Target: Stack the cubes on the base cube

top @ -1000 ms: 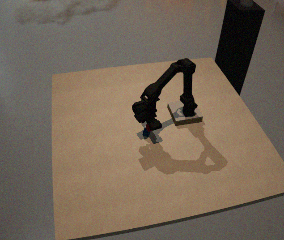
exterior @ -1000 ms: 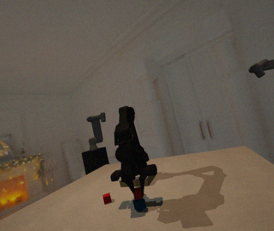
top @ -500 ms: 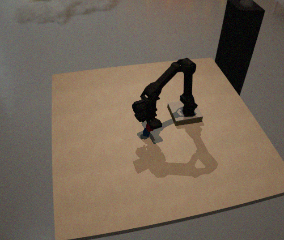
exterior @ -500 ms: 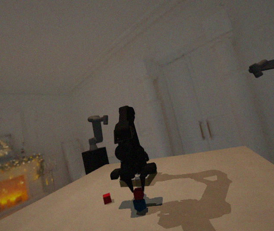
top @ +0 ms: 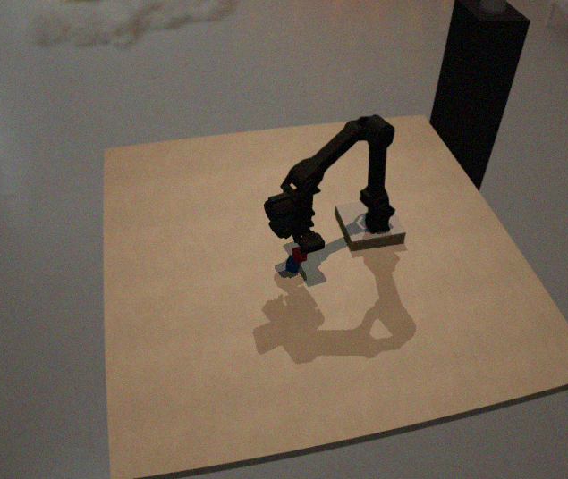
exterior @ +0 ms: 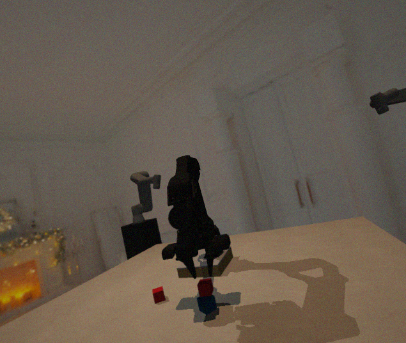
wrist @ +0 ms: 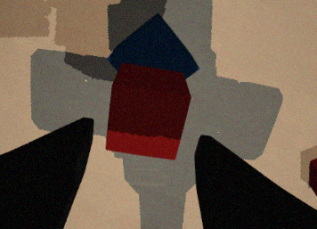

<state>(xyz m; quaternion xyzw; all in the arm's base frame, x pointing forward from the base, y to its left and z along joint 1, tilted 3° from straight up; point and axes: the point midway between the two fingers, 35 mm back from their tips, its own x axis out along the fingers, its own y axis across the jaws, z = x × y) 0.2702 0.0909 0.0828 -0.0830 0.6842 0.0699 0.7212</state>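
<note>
The blue base cube [top: 292,265] [exterior: 206,304] [wrist: 153,45] rests on the table, turned cornerwise in the wrist view. One red cube [top: 299,255] [exterior: 205,287] [wrist: 149,106] sits on its top at the corner toward the arm's base and looks about level. The red cube hides that part of the blue top. My gripper [exterior: 203,276] [wrist: 145,137] is open, with its fingertips just above the red cube and a gap on both sides. The other red cube [exterior: 158,294] [wrist: 313,175] lies on the table to one side; the top view does not show it.
The wooden table [top: 170,360] [exterior: 291,243] carries the arm's square mounting plate [top: 350,211] [exterior: 192,272], which lies behind the cubes in the exterior view. The arm's shadow falls over and around the cubes. Dark pedestals [top: 479,88] [exterior: 142,236] stand off the table.
</note>
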